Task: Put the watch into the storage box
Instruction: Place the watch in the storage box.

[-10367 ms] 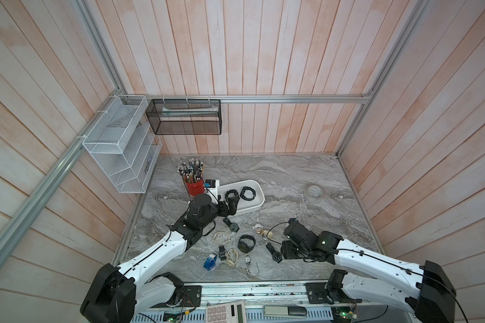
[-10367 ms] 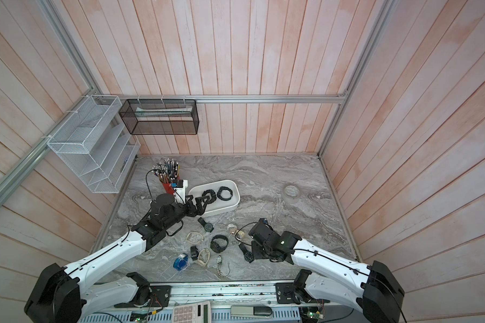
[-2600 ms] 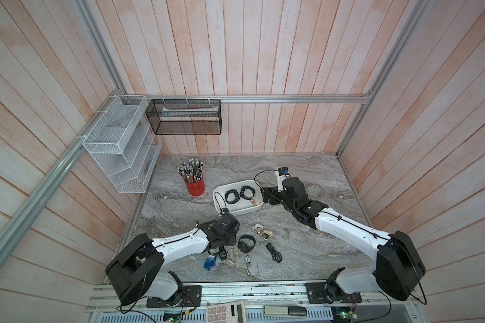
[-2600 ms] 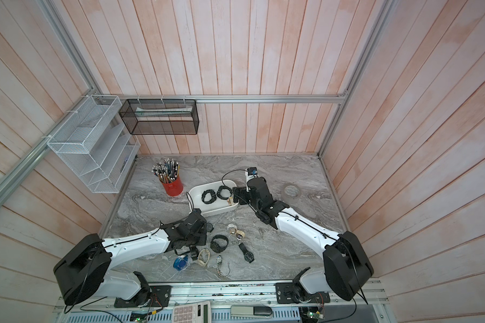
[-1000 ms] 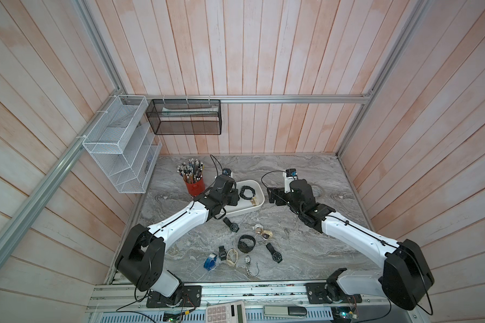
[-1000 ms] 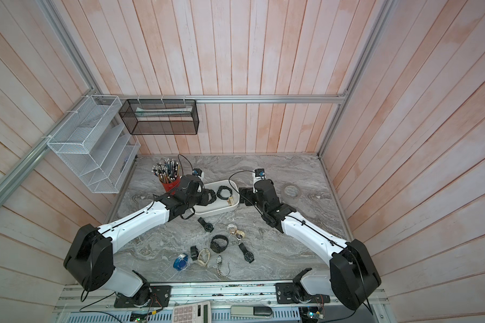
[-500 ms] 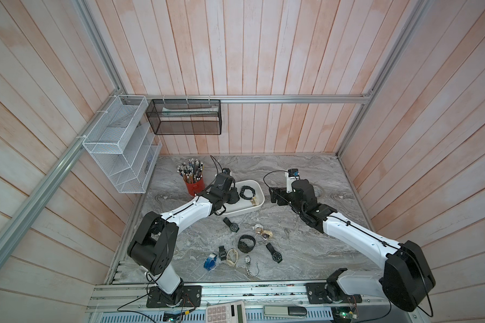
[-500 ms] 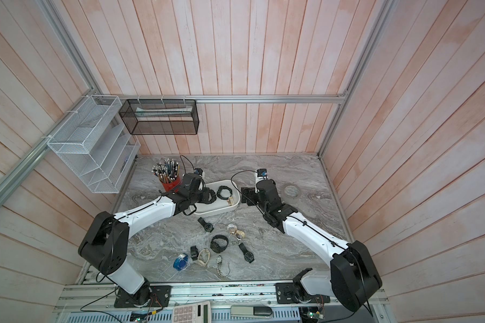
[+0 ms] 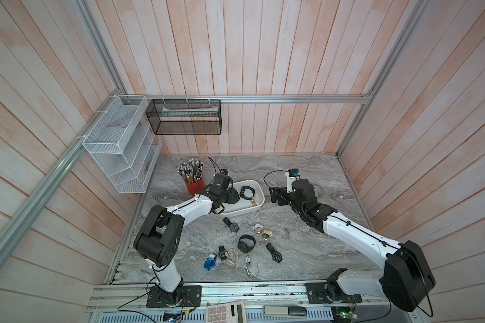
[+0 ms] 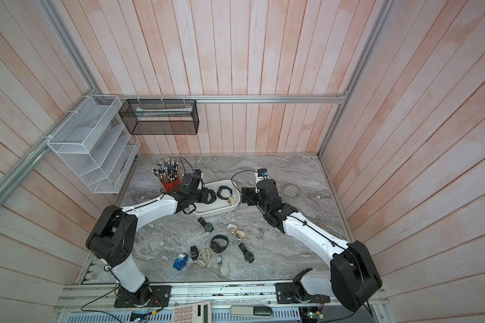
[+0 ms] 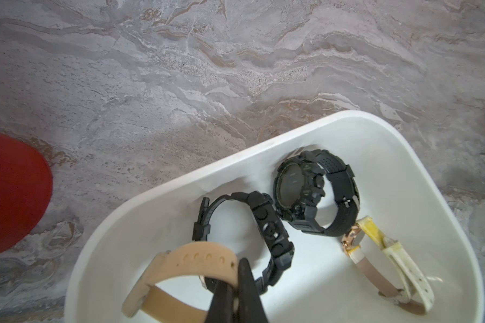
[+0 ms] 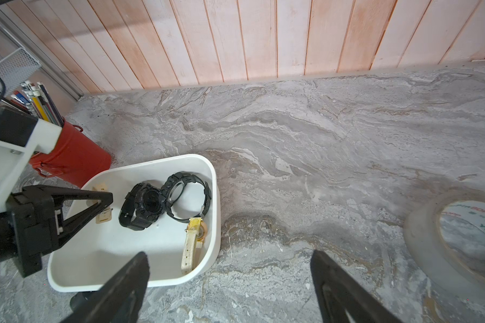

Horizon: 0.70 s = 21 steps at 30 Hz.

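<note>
The storage box (image 9: 245, 210) is a white tub at the back of the table, behind the loose watches. My left gripper (image 11: 240, 270) hangs over its left end, shut on the tan strap of a watch (image 11: 185, 260). The watch hangs a little above the box floor. The right wrist view shows the same left gripper (image 12: 107, 200) with the tan watch (image 12: 103, 216) at its tip. In the box (image 11: 179, 179) lie two black watches (image 11: 314, 190) and a cream-strapped watch (image 11: 398, 260). My right gripper (image 12: 230, 256) stands open and holds nothing, just off the right end of the box (image 12: 214, 223).
A red pencil cup (image 9: 192, 186) stands close to the box's left end. A roll of clear tape (image 12: 459, 237) lies right of my right gripper. Several loose watches (image 9: 247, 243) are scattered toward the table's front. Wire baskets (image 9: 118, 148) hang on the left wall.
My left gripper has carried the tan watch from the front of the table up over the box, and in the last second it edged further over it. The right arm has hardly moved in the last second.
</note>
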Tool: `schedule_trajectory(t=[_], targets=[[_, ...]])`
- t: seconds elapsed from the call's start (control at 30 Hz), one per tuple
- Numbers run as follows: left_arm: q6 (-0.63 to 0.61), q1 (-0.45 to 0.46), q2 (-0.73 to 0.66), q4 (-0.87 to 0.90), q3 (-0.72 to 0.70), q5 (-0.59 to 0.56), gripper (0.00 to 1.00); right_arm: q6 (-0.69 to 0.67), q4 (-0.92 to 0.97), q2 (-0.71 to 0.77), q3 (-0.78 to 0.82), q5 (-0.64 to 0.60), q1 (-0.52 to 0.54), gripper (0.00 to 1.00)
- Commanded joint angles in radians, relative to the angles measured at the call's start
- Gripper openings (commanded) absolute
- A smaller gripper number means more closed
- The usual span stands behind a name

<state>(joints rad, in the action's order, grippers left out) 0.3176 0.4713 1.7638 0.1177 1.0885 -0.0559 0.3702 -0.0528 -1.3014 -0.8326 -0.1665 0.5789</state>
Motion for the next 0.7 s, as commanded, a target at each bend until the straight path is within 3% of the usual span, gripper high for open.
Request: schedule_trajectory(t=[0.0, 0.07, 0.27, 0.53, 0.67], targets=[[0.009, -0.011, 0.028, -0.031, 0.004, 0.033, 0.0, -0.004, 0.001, -0.002, -0.009, -0.001, -0.007, 0.92], [0.014, -0.016, 0.029, -0.036, 0.002, 0.044, 0.0, -0.005, 0.002, -0.004, -0.012, 0.0, -0.007, 0.92], [0.021, -0.019, 0.021, -0.039, 0.0, 0.071, 0.12, -0.006, 0.002, -0.007, -0.02, 0.001, -0.007, 0.92], [0.022, -0.018, -0.056, -0.039, -0.006, 0.117, 0.45, -0.006, 0.004, -0.013, -0.031, 0.006, -0.007, 0.92], [0.029, -0.019, -0.13, -0.055, -0.037, 0.142, 0.67, -0.008, 0.006, -0.012, -0.032, 0.007, -0.007, 0.92]])
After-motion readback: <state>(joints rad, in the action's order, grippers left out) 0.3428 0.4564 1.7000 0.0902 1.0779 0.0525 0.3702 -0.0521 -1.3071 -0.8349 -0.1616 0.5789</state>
